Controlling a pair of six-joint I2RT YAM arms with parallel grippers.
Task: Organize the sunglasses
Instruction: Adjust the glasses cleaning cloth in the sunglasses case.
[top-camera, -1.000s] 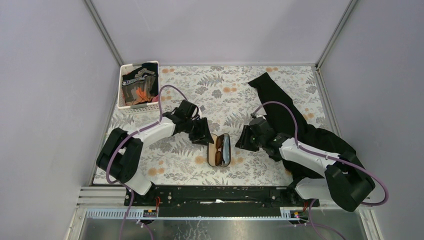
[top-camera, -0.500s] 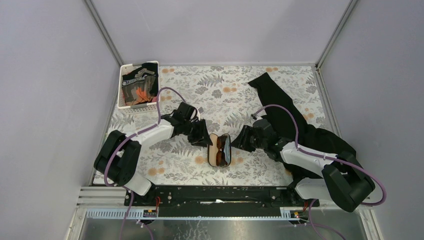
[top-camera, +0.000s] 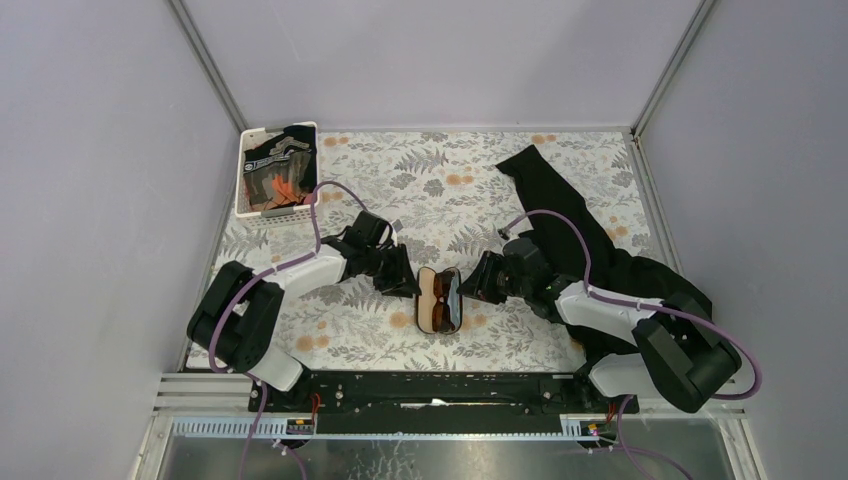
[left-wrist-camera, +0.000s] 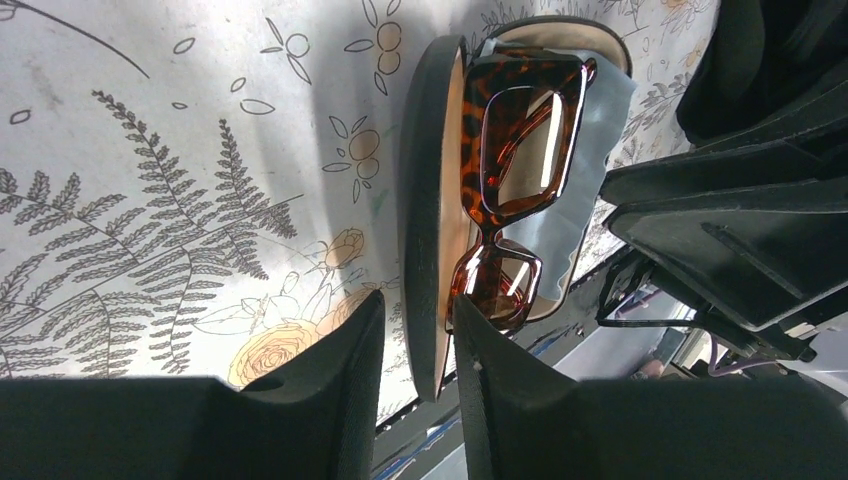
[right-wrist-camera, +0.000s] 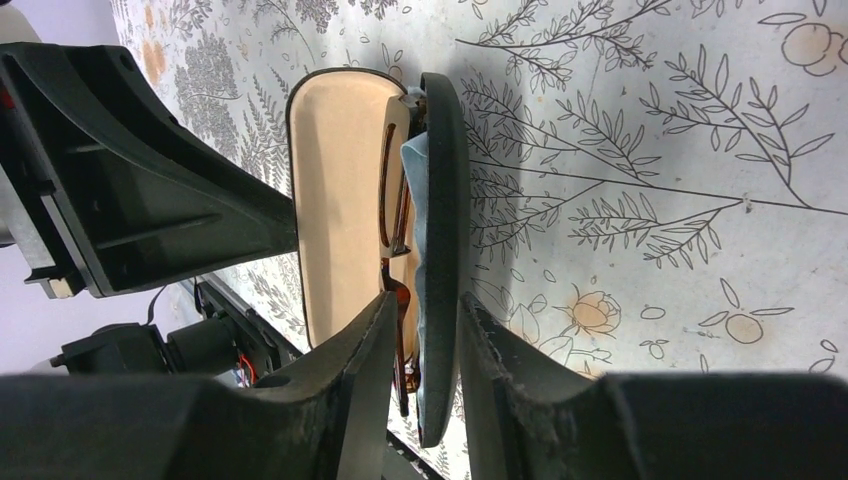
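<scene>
Black outside and tan-lined inside, one glasses case (top-camera: 430, 312) is lying open at 6 o'clock of the centre of the floral table (top-camera: 470, 190). Its 3 o'clock half is holding one light-blue cloth (left-wrist-camera: 590, 190) and, on it, one pair of sunglasses (left-wrist-camera: 510, 170) with a mottled amber-brown frame and squarish tinted lenses. One white basket (top-camera: 243, 190) at 10 o'clock is containing dark clothing (top-camera: 275, 165). One black garment (top-camera: 560, 220) is lying at 3 o'clock. The left gripper (left-wrist-camera: 418, 300) is straddling the 9 o'clock rim and the right gripper (right-wrist-camera: 427, 300) the 3 o'clock rim. Both finger pairs are standing narrowly apart, and whether they are clamping cannot be told.
</scene>
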